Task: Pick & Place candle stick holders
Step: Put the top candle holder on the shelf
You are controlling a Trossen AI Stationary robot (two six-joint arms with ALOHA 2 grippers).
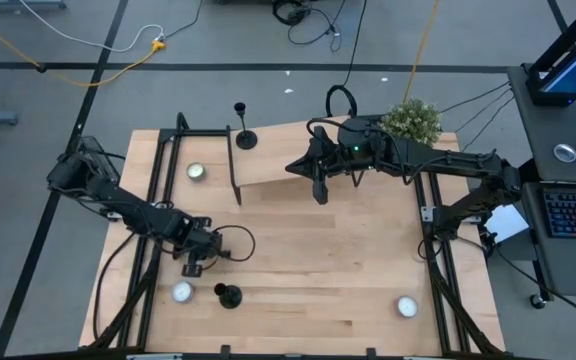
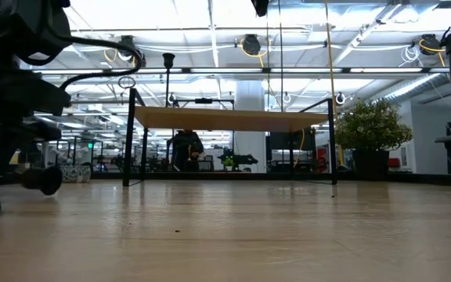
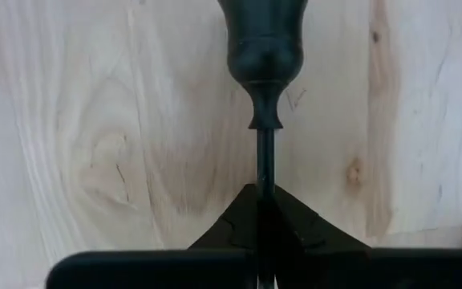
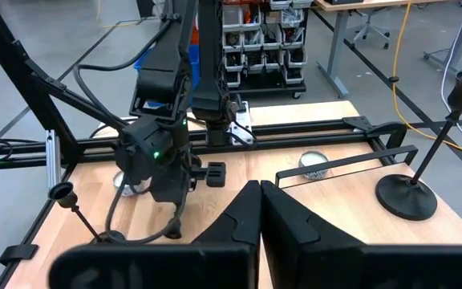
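One black candlestick stands by its round base on the raised wooden shelf, near the shelf's left end; it also shows in the low view and the right wrist view. A second candlestick stands on the table near the front left and shows in the right wrist view. My left gripper is shut on a third candlestick, whose base is hidden. My right gripper hovers shut and empty over the shelf's front edge. My left gripper pinches the candlestick's thin stem between its two fingers, a little way from the cup. The fingers come from above, pointing down, and lie across the stem. The candlestick lies about level; I cannot tell whether it touches the table.
Small round tea lights sit at the far left, front left and front right. A potted plant stands at the far right beside the shelf. Black frame rails run along the table's sides.
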